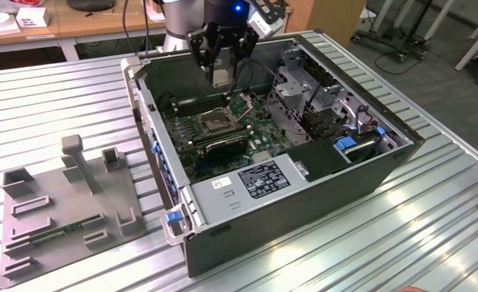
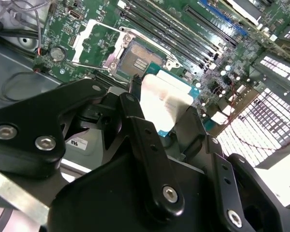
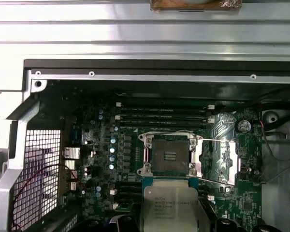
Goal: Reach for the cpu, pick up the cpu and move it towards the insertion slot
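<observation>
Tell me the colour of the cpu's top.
Shiny silver-grey cpu, clearest in the first wrist view.

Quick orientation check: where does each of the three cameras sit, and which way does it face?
Exterior view: off the arm, looking down on the open computer case; gripper holds the cpu above the insertion slot.
Second wrist view: behind the black gripper, facing the board.
First wrist view: looks straight down into the case.
Both wrist views share the cpu and slot.
</observation>
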